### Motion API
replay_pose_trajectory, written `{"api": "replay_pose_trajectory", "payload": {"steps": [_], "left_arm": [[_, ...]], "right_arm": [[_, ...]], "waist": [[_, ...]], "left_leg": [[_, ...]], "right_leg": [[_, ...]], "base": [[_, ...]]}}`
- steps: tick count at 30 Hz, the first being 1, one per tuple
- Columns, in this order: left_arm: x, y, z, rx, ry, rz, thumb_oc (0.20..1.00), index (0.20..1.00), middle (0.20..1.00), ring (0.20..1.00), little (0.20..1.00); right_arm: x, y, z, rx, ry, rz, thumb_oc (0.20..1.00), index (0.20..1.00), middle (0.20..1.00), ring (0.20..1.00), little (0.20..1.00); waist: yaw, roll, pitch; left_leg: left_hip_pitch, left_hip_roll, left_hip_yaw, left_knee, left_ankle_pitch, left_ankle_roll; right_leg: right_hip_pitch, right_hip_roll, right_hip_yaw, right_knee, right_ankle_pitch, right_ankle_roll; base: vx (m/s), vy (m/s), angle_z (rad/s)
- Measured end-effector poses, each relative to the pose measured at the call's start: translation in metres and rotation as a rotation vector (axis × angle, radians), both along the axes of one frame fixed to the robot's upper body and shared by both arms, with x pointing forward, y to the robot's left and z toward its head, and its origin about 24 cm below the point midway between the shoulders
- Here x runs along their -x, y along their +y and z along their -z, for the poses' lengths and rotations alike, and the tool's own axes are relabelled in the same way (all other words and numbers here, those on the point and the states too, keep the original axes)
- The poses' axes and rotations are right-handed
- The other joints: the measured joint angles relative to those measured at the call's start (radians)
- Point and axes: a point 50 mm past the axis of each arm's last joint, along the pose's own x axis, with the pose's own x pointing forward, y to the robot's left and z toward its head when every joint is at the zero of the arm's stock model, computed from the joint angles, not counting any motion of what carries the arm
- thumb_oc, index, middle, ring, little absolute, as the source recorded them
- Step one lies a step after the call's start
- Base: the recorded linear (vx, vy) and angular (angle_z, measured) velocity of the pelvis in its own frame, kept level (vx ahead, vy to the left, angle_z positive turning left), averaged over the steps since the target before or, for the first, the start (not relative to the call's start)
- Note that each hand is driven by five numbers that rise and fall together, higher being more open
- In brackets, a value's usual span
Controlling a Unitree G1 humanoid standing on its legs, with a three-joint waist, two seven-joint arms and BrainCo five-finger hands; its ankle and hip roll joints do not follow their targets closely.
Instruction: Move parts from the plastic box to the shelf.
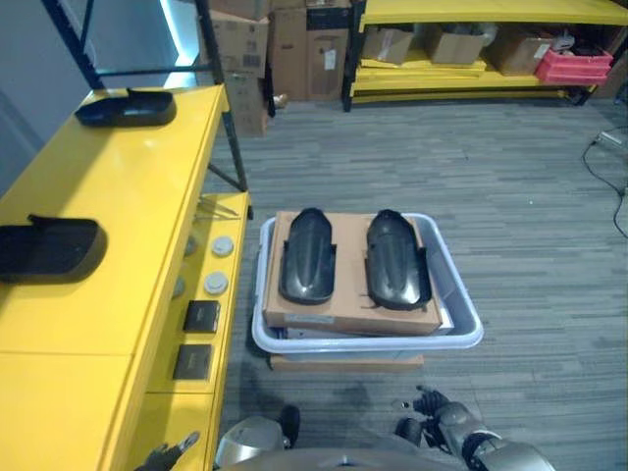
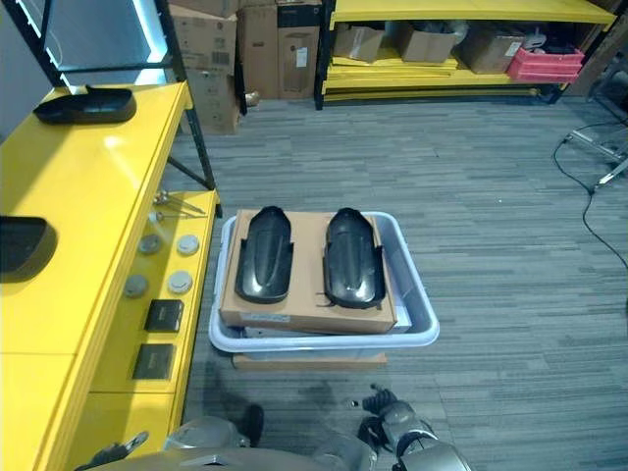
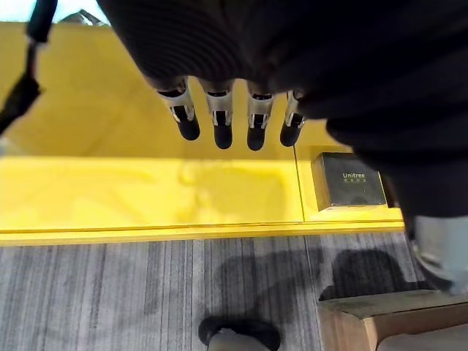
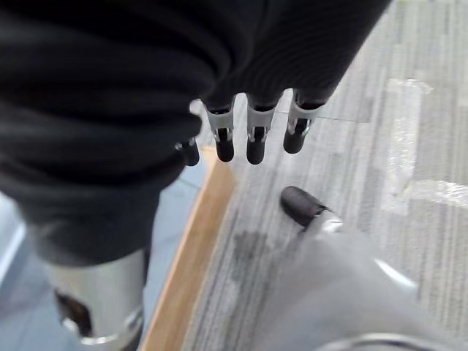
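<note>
A long yellow shelf (image 1: 108,226) runs along the robot's left, with two black parts (image 1: 49,247) already lying on its top. On the floor just beside it sits a pale plastic box (image 1: 461,294) holding a flat carton (image 1: 348,304), and two glossy black shell-shaped parts (image 1: 307,255) lie side by side on that carton. Cartons and yellow racks (image 1: 461,74) stand far behind. Both hands hang low and empty: the left hand (image 3: 219,117) near the shelf front, the right hand (image 4: 252,128) over the floor, fingers relaxed and straight.
</note>
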Motion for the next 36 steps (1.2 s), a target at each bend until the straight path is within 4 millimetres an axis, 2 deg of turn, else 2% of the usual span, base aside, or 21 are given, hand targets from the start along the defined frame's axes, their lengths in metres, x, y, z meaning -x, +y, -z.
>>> {"api": "replay_pose_trajectory", "payload": {"steps": [1, 3, 5, 7, 8, 9, 10, 11, 12, 13, 15, 17, 19, 25, 27, 28, 29, 31, 33, 34, 36], "left_arm": [[0.004, 0.009, -0.002, -0.026, 0.015, -0.004, 1.0, 1.0, 1.0, 1.0, 1.0], [0.01, 0.01, -0.002, -0.031, 0.031, -0.007, 1.0, 1.0, 1.0, 1.0, 1.0], [0.012, -0.017, 0.006, 0.036, 0.032, -0.007, 1.0, 1.0, 1.0, 1.0, 1.0], [0.01, -0.027, 0.008, 0.062, 0.021, -0.005, 1.0, 1.0, 1.0, 1.0, 1.0], [0.011, -0.036, 0.01, 0.085, 0.022, -0.007, 1.0, 1.0, 1.0, 1.0, 1.0], [0.003, -0.039, 0.01, 0.092, 0.004, 0.001, 1.0, 1.0, 1.0, 1.0, 1.0], [-0.012, -0.039, 0.008, 0.09, -0.028, 0.022, 1.0, 1.0, 1.0, 1.0, 1.0], [-0.021, -0.04, 0.007, 0.091, -0.045, 0.052, 1.0, 1.0, 1.0, 1.0, 1.0], [-0.032, -0.043, 0.006, 0.095, -0.074, 0.093, 1.0, 1.0, 1.0, 1.0, 1.0], [-0.035, -0.044, 0.005, 0.1, -0.086, 0.121, 1.0, 1.0, 1.0, 1.0, 1.0], [-0.049, -0.041, 0.001, 0.09, -0.126, 0.132, 1.0, 1.0, 1.0, 1.0, 1.0], [-0.066, -0.043, -0.003, 0.091, -0.169, 0.147, 1.0, 1.0, 1.0, 1.0, 1.0], [-0.077, -0.041, -0.006, 0.082, -0.197, 0.154, 1.0, 1.0, 1.0, 1.0, 1.0], [-0.056, -0.017, -0.006, 0.023, -0.141, 0.145, 1.0, 1.0, 1.0, 1.0, 1.0], [-0.043, -0.012, -0.004, 0.009, -0.098, 0.149, 1.0, 1.0, 1.0, 1.0, 1.0], [-0.031, -0.011, -0.002, 0.007, -0.068, 0.144, 1.0, 1.0, 1.0, 1.0, 1.0], [-0.019, -0.011, 0.0, 0.005, -0.032, 0.146, 1.0, 1.0, 1.0, 1.0, 1.0], [-0.017, -0.008, -0.001, -0.011, -0.025, 0.154, 1.0, 1.0, 1.0, 1.0, 1.0], [-0.016, -0.008, -0.001, -0.017, -0.032, 0.138, 1.0, 1.0, 1.0, 1.0, 1.0], [-0.016, -0.008, -0.001, -0.018, -0.031, 0.138, 1.0, 1.0, 1.0, 1.0, 1.0], [-0.013, -0.018, 0.002, 0.005, -0.032, 0.133, 1.0, 1.0, 1.0, 1.0, 1.0]], "right_arm": [[0.018, 0.006, 0.008, -0.015, 0.056, 0.014, 1.0, 1.0, 1.0, 1.0, 1.0], [0.023, 0.011, 0.01, -0.03, 0.068, 0.016, 1.0, 1.0, 1.0, 1.0, 1.0], [0.025, -0.002, 0.007, -0.001, 0.068, 0.029, 1.0, 1.0, 1.0, 1.0, 1.0], [0.014, -0.005, 0.003, 0.003, 0.028, 0.028, 1.0, 1.0, 1.0, 1.0, 1.0], [0.011, -0.017, -0.003, 0.03, 0.004, 0.027, 1.0, 1.0, 1.0, 1.0, 1.0], [0.01, -0.028, -0.007, 0.051, -0.007, 0.045, 1.0, 1.0, 1.0, 1.0, 1.0], [0.015, -0.04, -0.01, 0.075, -0.003, 0.07, 1.0, 1.0, 1.0, 1.0, 1.0], [0.02, -0.049, -0.014, 0.083, -0.024, 0.107, 1.0, 1.0, 1.0, 1.0, 1.0], [0.029, -0.059, -0.015, 0.105, -0.006, 0.143, 1.0, 1.0, 1.0, 1.0, 1.0], [0.03, -0.061, -0.015, 0.109, 0.003, 0.162, 1.0, 1.0, 1.0, 1.0, 1.0], [0.031, -0.052, -0.011, 0.082, 0.006, 0.168, 1.0, 1.0, 1.0, 1.0, 1.0], [0.026, -0.047, -0.011, 0.068, -0.016, 0.167, 1.0, 1.0, 1.0, 1.0, 1.0], [0.018, -0.042, -0.012, 0.021, -0.081, 0.238, 1.0, 1.0, 1.0, 1.0, 1.0], [0.006, -0.015, -0.007, -0.061, -0.126, 0.233, 1.0, 1.0, 1.0, 1.0, 1.0], [-0.006, -0.01, -0.011, -0.076, -0.188, 0.231, 1.0, 1.0, 1.0, 1.0, 1.0], [-0.018, -0.008, -0.018, -0.071, -0.244, 0.219, 1.0, 1.0, 1.0, 1.0, 1.0], [-0.047, -0.003, -0.035, -0.076, -0.375, 0.183, 1.0, 1.0, 1.0, 1.0, 1.0], [-0.063, 0.001, -0.051, -0.073, -0.483, 0.158, 1.0, 1.0, 1.0, 1.0, 1.0], [-0.071, 0.004, -0.063, -0.042, -0.56, 0.121, 1.0, 1.0, 1.0, 1.0, 1.0], [-0.072, 0.003, -0.065, -0.034, -0.579, 0.117, 1.0, 1.0, 1.0, 1.0, 1.0], [-0.081, -0.002, -0.084, 0.02, -0.664, 0.097, 1.0, 1.0, 1.0, 1.0, 1.0]], "waist": [[-0.017, -0.012, -0.007], [-0.01, -0.009, -0.015], [-0.013, 0.051, -0.052], [-0.009, 0.047, -0.055], [-0.025, 0.05, -0.055], [-0.045, 0.047, -0.052], [-0.077, 0.043, -0.049], [-0.112, 0.04, -0.047], [-0.112, 0.035, -0.042], [-0.106, 0.041, -0.04], [-0.126, 0.045, -0.023], [-0.137, 0.049, -0.016], [-0.145, 0.046, -0.006], [-0.134, 0.031, -0.012], [-0.138, 0.025, -0.011], [-0.139, 0.02, -0.01], [-0.139, 0.03, -0.002], [-0.152, 0.025, 0.001], [-0.14, 0.017, -0.005], [-0.141, 0.001, -0.008], [-0.133, 0.012, -0.007]], "left_leg": [[0.028, 0.038, -0.037, -0.011, -0.006, -0.05], [0.061, 0.105, -0.046, -0.047, -0.006, -0.095], [0.032, 0.215, -0.086, -0.018, 0.014, -0.112], [-0.019, 0.245, -0.101, 0.064, 0.036, -0.133], [-0.06, 0.25, -0.09, 0.085, 0.12, -0.166], [-0.098, 0.265, -0.032, 0.086, 0.187, -0.184], [-0.124, 0.274, 0.106, 0.088, 0.227, -0.162], [-0.149, 0.278, 0.334, 0.118, 0.195, -0.137], [-0.129, 0.232, 0.318, 0.096, 0.118, -0.151], [-0.057, 0.163, 0.229, -0.033, 0.082, -0.15], [0.048, 0.178, 0.209, -0.14, 0.076, -0.136], [0.031, 0.198, 0.148, -0.138, 0.063, -0.129], [0.032, 0.186, 0.168, -0.138, 0.051, -0.117], [0.042, 0.095, 0.216, -0.139, 0.042, -0.037], [0.04, 0.079, 0.246, -0.138, 0.052, -0.021], [0.039, 0.07, 0.267, -0.133, 0.054, -0.02], [0.033, 0.087, 0.327, -0.133, 0.054, -0.014], [0.036, 0.096, 0.314, -0.139, 0.05, -0.004], [0.041, 0.108, 0.288, -0.14, 0.035, -0.021], [0.042, 0.111, 0.278, -0.14, 0.041, -0.029], [0.03, 0.128, 0.268, -0.14, 0.045, -0.048]], "right_leg": [[0.031, 0.048, 0.03, -0.028, -0.001, -0.003], [0.053, 0.097, -0.063, -0.055, -0.025, -0.022], [0.079, 0.228, -0.119, -0.098, -0.039, -0.092], [0.1, 0.272, -0.132, -0.153, -0.014, -0.144], [0.098, 0.295, -0.159, -0.159, -0.012, -0.178], [0.088, 0.299, -0.194, -0.159, -0.018, -0.2], [0.083, 0.3, -0.24, -0.159, -0.024, -0.222], [0.078, 0.297, -0.271, -0.159, -0.031, -0.228], [0.069, 0.293, -0.265, -0.159, -0.032, -0.222], [0.068, 0.315, -0.251, -0.159, -0.034, -0.207], [0.093, 0.356, -0.251, -0.166, -0.044, -0.216], [0.085, 0.351, -0.279, -0.166, -0.04, -0.218], [0.079, 0.321, -0.276, -0.166, -0.033, -0.2], [0.066, 0.22, -0.276, -0.164, -0.014, -0.127], [0.045, 0.188, -0.269, -0.15, 0.04, -0.111], [0.019, 0.19, -0.267, -0.129, 0.083, -0.103], [-0.023, 0.195, -0.27, -0.123, 0.13, -0.086], [-0.009, 0.188, -0.274, -0.092, 0.068, -0.063], [0.034, 0.207, -0.229, -0.099, 0.019, -0.069], [0.049, 0.216, -0.223, -0.122, 0.014, -0.097], [0.064, 0.245, -0.214, -0.168, 0.018, -0.102]], "base": [[0.12, -0.516, 0.49], [0.03, -0.526, 0.2], [-0.04, -0.446, 0.11], [-0.07, -0.213, -0.01], [-0.16, -0.258, 0.36], [-0.17, -0.272, 0.77], [-0.11, -0.218, 1.3], [-0.01, -0.073, 0.97], [0.04, 0.029, 0.37], [0.04, 0.084, -0.22], [0.04, 0.099, -0.13], [0.04, 0.176, 0.13], [0.02, 0.178, 0.05], [-0.04, 0.196, -0.16], [-0.08, 0.138, -0.33], [-0.05, 0.117, -0.94], [-0.01, 0.108, -0.84], [0.04, 0.09, -0.25], [0.06, 0.011, 0.14], [0.05, -0.002, 0.19], [0.06, -0.008, 0.11]]}}
